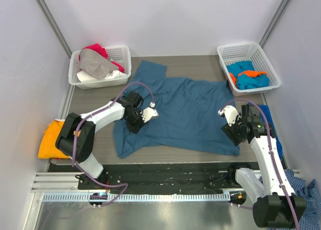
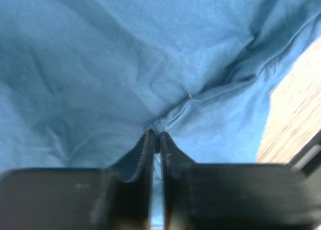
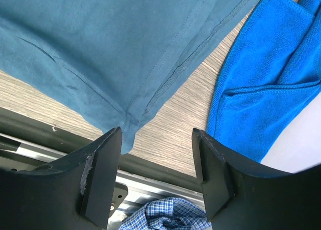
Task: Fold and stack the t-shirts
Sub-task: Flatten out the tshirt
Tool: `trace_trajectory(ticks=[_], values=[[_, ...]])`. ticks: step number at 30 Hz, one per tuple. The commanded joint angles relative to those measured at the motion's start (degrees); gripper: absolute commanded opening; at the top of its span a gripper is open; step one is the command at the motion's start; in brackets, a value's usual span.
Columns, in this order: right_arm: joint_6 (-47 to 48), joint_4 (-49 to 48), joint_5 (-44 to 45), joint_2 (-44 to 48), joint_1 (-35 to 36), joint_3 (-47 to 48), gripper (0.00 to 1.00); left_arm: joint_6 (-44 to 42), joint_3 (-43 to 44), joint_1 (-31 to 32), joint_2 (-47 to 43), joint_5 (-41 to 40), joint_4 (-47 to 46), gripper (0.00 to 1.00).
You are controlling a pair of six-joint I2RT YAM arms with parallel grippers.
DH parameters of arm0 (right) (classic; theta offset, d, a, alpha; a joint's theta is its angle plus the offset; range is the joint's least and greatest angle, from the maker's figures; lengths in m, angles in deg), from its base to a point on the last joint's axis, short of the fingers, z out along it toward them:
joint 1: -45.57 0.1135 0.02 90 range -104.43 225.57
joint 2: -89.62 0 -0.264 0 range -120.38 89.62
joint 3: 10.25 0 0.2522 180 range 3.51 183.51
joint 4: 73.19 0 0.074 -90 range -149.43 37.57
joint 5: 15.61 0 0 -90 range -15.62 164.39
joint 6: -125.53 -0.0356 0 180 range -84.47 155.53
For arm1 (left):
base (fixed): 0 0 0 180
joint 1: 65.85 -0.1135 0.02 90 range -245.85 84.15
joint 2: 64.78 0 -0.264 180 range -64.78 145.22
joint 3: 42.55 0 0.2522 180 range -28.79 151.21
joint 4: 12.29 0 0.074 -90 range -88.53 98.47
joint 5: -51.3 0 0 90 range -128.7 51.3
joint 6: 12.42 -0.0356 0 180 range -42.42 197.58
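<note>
A large dark teal t-shirt (image 1: 188,107) lies spread flat on the table. My left gripper (image 1: 135,124) sits at its left side, jaws almost together, pinching a seamed fold of the teal cloth (image 2: 170,117) between the fingertips (image 2: 149,139). My right gripper (image 1: 233,137) hovers over the shirt's near right corner (image 3: 125,124), open, with bare wood between its fingers (image 3: 111,144). An orange t-shirt (image 1: 52,137) lies at the table's left edge. Red and grey tees (image 1: 98,59) fill the left basket; turquoise and orange ones (image 1: 248,74) lie in the right basket.
White mesh baskets stand at the back left (image 1: 125,51) and back right (image 1: 235,48). A bright blue cloth (image 3: 271,84) lies right of the teal shirt, under my right arm. A blue-and-white checked shirt (image 1: 303,190) hangs off the near right edge by the metal rail (image 1: 165,172).
</note>
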Motion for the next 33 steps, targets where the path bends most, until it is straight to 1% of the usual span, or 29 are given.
trace_trajectory(ticks=[1,7,13,19,24,26,28,30,33], values=[[0.47,-0.57,0.37,0.77,-0.14,-0.45,0.65,1.12,1.18,0.21,-1.33,1.52,1.46,0.00],[0.47,-0.92,0.28,0.85,-0.14,-0.62,0.64,2.88,-2.25,1.08,-8.17,1.08,3.48,0.00],[0.56,-0.92,0.28,0.59,-0.14,-0.71,0.64,4.55,-3.74,3.45,-15.12,-0.58,9.97,0.00],[0.91,-0.92,0.55,-0.02,-0.14,-0.54,0.64,5.87,-5.24,7.84,-20.84,-2.78,16.30,0.00],[1.53,-0.48,0.99,-0.46,-0.14,0.34,0.64,8.59,-7.96,13.12,-25.93,-5.42,19.83,0.00],[1.62,-0.66,0.90,-0.90,-0.14,0.61,0.64,9.29,-9.36,15.31,-27.35,-6.30,20.45,0.00],[1.62,-0.84,0.99,-1.43,-0.14,0.96,0.64,9.83,-8.94,15.50,-28.76,-7.09,20.96,0.00],[1.62,-0.92,0.90,-2.30,-0.14,1.40,0.64,9.82,-8.06,16.72,-28.76,-7.53,21.41,0.05],[1.53,-1.19,0.90,-2.92,-0.14,1.66,0.64,10.09,-8.05,19.18,-27.62,-8.76,21.41,0.06]])
